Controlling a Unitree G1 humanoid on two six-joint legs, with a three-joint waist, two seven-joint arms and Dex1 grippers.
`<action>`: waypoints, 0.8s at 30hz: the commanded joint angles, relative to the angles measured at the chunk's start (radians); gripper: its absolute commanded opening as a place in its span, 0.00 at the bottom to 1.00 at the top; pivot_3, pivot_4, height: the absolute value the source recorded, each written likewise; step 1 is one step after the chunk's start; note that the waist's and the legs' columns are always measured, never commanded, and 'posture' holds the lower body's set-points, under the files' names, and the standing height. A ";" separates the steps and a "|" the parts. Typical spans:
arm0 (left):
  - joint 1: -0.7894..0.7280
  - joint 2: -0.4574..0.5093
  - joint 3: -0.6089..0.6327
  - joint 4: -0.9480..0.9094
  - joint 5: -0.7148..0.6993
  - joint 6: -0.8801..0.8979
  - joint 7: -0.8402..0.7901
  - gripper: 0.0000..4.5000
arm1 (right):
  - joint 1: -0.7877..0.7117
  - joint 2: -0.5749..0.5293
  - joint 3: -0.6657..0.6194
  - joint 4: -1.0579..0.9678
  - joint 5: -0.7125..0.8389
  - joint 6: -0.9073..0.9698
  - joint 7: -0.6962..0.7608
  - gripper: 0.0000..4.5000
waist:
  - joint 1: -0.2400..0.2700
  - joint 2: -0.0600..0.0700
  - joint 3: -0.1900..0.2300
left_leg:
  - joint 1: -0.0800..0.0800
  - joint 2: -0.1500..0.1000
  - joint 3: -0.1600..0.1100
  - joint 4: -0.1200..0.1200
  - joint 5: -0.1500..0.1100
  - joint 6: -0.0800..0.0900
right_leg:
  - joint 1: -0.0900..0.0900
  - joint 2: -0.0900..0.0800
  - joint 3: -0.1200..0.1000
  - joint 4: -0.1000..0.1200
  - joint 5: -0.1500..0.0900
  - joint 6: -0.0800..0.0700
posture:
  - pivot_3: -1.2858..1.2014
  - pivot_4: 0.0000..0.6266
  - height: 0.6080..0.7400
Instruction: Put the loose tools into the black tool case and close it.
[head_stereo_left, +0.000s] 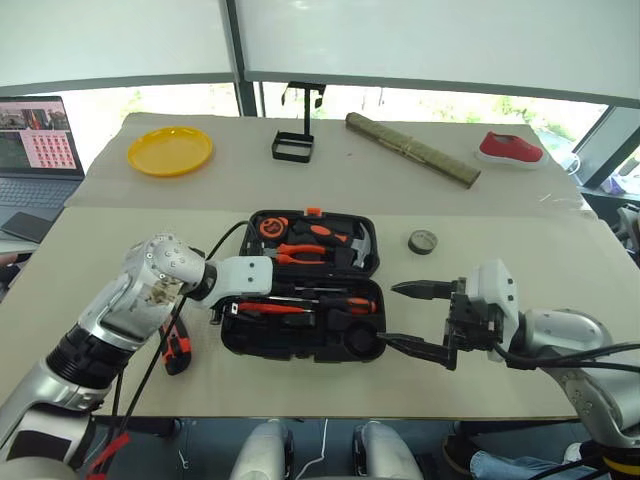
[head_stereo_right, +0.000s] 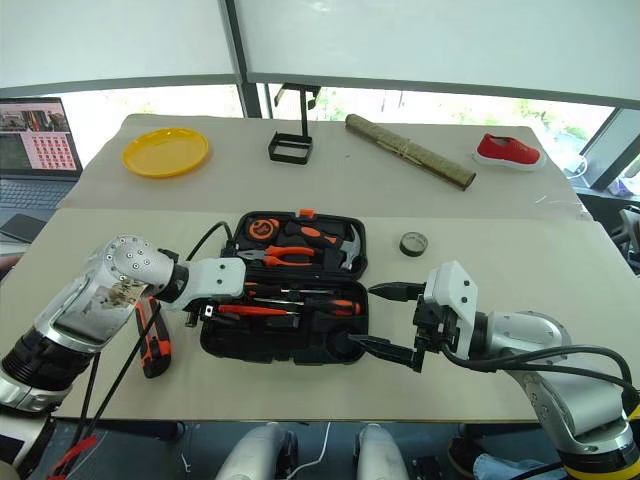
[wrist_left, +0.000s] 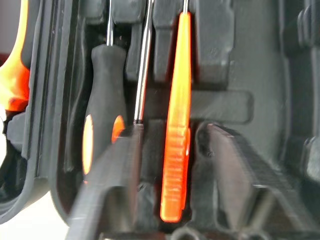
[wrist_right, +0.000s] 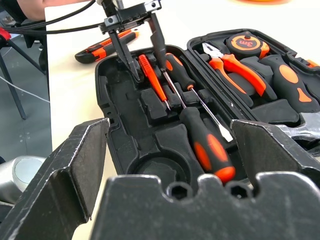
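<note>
the black tool case (head_stereo_left: 300, 340) lies open on the surface (head_stereo_left: 480, 390), lid half far, tray half near. the far half holds a tape measure (head_stereo_left: 273, 227), orange-handled pliers (head_stereo_left: 300, 252) and a hammer (head_stereo_left: 350, 243).

in the near half, two orange-and-black screwdrivers (wrist_right: 207, 145) and the small orange tester screwdriver (wrist_right: 151, 80) lie in moulded slots.

the left gripper (wrist_right: 140, 52) reaches down into the left end of the near half, its fingers (wrist_right: 159, 42) apart, one on each side of the tester screwdriver's handle; contact with it cannot be told.

the utility knife (head_stereo_right: 152, 340) lies on the surface just left of the case, beneath the left arm. the tape roll (head_stereo_left: 423, 241) sits on the surface right of the far half, apart from the case.

the right gripper (head_stereo_left: 415, 318) hovers at the right end of the case, fingers wide apart, holding nothing.
</note>
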 joint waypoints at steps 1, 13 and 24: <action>0.008 -0.012 0.039 -0.037 -0.065 0.004 0.000 0.60 | -0.003 0.003 -0.012 -0.021 0.020 0.003 0.005 1.00 | -0.004 0.000 0.000 | -0.001 0.000 0.000 0.001 0.000 0.000 | -0.001 0.000 0.000 0.000 0.000 0.000 | 0.52 0.24 1.00; 0.056 -0.097 0.259 0.114 -0.292 -0.107 0.056 0.21 | 0.017 0.023 -0.009 0.020 0.003 -0.021 0.026 1.00 | -0.008 -0.002 0.001 | -0.001 0.000 0.000 0.001 0.000 0.001 | -0.001 0.000 0.000 0.000 0.000 0.001 | 0.52 0.24 1.00; 0.147 -0.190 0.232 0.220 -0.298 -0.187 0.112 0.02 | 0.025 0.043 -0.028 0.024 0.001 -0.027 0.020 1.00 | -0.007 -0.002 0.001 | -0.002 0.000 -0.001 0.002 0.000 0.001 | 0.000 -0.001 0.000 0.000 0.001 0.002 | 0.52 0.24 1.00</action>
